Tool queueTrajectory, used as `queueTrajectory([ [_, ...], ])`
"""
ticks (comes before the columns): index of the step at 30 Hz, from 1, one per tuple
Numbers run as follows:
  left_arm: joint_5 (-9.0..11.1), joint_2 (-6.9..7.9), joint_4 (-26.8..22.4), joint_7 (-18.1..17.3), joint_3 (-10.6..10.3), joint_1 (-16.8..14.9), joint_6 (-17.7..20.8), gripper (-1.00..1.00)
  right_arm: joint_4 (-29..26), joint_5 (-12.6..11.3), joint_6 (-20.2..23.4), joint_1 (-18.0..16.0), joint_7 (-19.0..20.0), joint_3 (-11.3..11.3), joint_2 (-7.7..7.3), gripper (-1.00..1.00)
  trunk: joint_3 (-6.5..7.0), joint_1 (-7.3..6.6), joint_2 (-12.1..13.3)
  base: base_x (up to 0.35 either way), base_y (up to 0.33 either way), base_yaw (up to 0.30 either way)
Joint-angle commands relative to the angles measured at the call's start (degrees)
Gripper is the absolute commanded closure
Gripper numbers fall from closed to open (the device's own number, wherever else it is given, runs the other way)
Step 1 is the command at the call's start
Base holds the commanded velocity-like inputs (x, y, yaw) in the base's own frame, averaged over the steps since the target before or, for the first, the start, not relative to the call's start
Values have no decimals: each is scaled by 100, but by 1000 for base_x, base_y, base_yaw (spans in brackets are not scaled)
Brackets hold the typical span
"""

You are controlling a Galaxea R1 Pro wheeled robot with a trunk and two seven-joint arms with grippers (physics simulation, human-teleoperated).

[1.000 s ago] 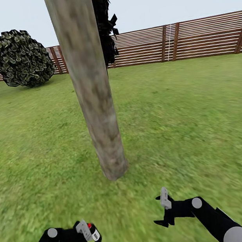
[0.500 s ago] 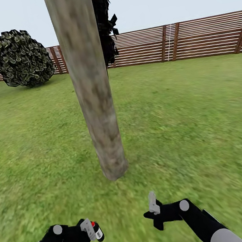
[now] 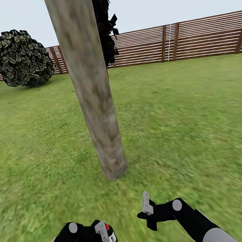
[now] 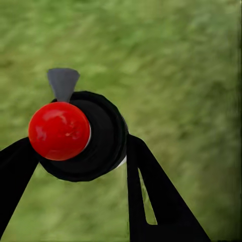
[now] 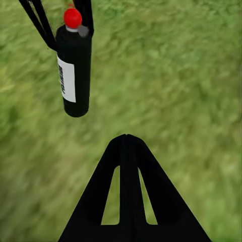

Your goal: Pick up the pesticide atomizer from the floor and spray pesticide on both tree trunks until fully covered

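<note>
Pesticide atomizer (image 3: 111, 236), a black can with a red cap, is pinched in the left hand (image 3: 102, 235) low at 7 o'clock, over grass. The right hand (image 3: 146, 209) at 6 o'clock looks pressed together, holding nothing. The tree trunk (image 3: 95, 101) rises at 12 o'clock, fence (image 3: 186, 40) beyond. Risk: the nozzle's heading is unclear, so spray could miss the bark. The can's white label carries print too small to read.

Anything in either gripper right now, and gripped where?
The left gripper holds the pesticide atomizer, a black can with a red cap, clamped near its top end. The right gripper holds nothing.
</note>
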Motion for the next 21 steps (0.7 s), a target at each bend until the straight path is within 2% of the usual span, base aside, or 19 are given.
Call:
queueTrajectory([
  [1, -10, -44, -1, -1, -16, -1, 3, 100, 2, 1, 0, 0, 0, 0, 0, 100, 0, 0, 0, 0, 0, 0],
  [5, -15, -212, -3, 3, -41, -1, 7, 100, 4, 2, 0, -1, 0, 0, 1, 100, 0, 0, 0, 0, 0, 0],
  [10, -13, -335, -4, 11, -61, -1, 9, 100, 6, -1, 0, -1, 0, 0, 5, 100, 0, 0, 0, 0, 0, 0],
  [17, -20, -468, -4, 45, -386, -1, 16, 100, 25, -6, 0, -1, 0, 4, 15, 100, 0, 0, 0, 0, 0, 0],
  [21, -20, -559, -4, 53, -456, -1, 17, 100, 40, -6, 0, -1, 1, 8, 30, 100, 0, 0, 0, 0, 0, 0],
])
